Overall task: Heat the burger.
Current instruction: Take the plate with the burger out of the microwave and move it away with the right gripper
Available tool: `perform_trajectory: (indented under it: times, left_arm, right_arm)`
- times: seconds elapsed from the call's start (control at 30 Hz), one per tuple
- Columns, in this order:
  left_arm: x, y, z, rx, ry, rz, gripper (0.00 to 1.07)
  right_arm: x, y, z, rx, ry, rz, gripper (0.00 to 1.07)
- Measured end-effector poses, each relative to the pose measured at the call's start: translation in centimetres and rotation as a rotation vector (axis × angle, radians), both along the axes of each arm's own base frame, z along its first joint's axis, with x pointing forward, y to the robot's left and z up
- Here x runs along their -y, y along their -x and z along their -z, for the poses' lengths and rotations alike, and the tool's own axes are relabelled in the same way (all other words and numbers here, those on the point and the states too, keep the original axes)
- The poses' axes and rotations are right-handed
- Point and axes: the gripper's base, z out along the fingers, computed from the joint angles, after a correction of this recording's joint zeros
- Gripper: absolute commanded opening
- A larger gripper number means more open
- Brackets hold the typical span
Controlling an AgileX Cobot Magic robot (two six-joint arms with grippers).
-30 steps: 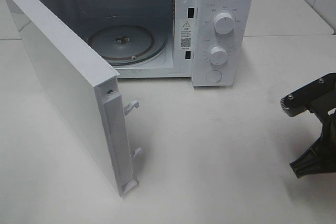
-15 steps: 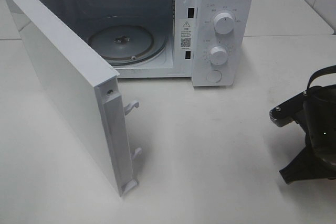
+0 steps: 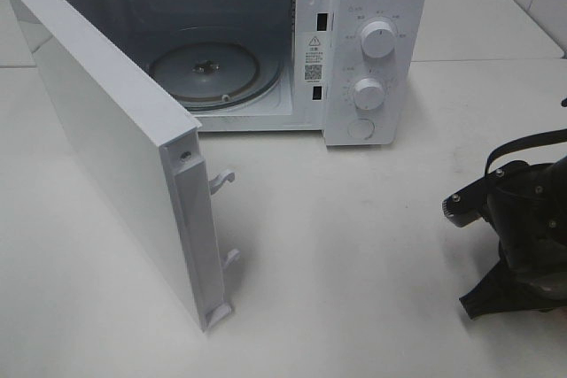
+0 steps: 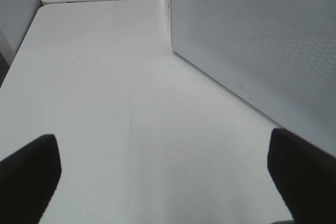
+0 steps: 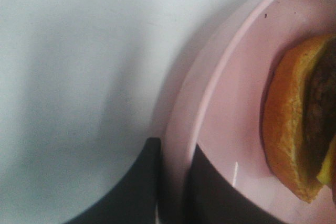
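Left gripper [image 4: 163, 182] spread wide over white table [image 3: 372, 245] beside open white microwave [image 3: 266, 50], right gripper [image 5: 173, 182] pinching rim of flat pink plate [image 5: 231, 108] carrying golden-bun burger [image 5: 299, 124]; burger round, heading unclear.

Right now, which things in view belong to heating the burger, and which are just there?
Part of the job:
golden-brown bun burger
pink round plate, its rim pinched by the right hand
white microwave, door open, glass turntable bare

Just there:
white table
left hand, open, idle
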Motion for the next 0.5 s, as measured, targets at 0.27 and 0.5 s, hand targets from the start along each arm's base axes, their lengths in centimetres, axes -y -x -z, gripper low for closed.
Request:
perform_trajectory:
  times: [0.27,0.5]
  left_arm:
    - [0.00,0.00,0.00,0.000,0.000,0.000,1.00]
    - [0.00,0.00,0.00,0.000,0.000,0.000,1.00]
  right_arm:
    - [0.15,-0.09,1.01,-0.005,0.037,0.029,0.08]
    - [0.15,-0.11,0.43,0.014,0.026,0.034,0.33]
